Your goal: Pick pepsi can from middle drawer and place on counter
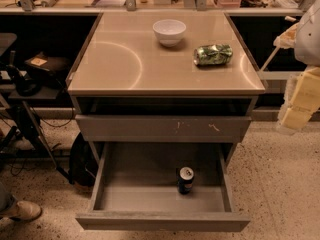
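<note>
The pepsi can stands upright inside the open middle drawer, right of centre, towards the front. The drawer is pulled out from the grey cabinet, below a closed drawer front with pale scratch marks. The glossy beige counter tops the cabinet. My gripper is a pale yellow shape at the right edge of the view, beside the cabinet well above counter height and well apart from the can. It holds nothing that I can see.
A white bowl and a crushed green-and-silver can lie on the counter's far half. Dark stands and cables crowd the left side. A person's shoe is at the bottom left. Speckled floor lies to the right.
</note>
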`<state>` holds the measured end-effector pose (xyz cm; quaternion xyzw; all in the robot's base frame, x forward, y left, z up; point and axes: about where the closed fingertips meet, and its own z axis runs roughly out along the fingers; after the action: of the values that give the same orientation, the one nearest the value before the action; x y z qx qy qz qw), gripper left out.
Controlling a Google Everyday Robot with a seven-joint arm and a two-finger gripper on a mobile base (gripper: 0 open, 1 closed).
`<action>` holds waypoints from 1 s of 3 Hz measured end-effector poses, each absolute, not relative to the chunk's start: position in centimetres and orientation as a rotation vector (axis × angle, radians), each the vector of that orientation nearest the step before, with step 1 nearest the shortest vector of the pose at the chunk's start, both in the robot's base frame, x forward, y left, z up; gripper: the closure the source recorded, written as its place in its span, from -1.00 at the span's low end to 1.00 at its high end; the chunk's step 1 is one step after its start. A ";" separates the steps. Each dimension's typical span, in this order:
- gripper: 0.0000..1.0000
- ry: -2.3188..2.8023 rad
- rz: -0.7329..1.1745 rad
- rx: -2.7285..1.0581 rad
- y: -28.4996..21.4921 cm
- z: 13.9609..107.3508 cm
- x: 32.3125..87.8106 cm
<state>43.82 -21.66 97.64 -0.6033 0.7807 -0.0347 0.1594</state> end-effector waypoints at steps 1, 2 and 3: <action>-1.00 2.268 -0.075 -1.701 -22.5 96.4 44.2; -1.00 2.268 -0.075 -1.701 -22.5 96.4 44.2; -1.00 2.215 0.051 -1.721 -21.6 95.1 43.6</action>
<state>43.58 -21.57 95.06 -0.6049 0.7784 0.0180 0.1672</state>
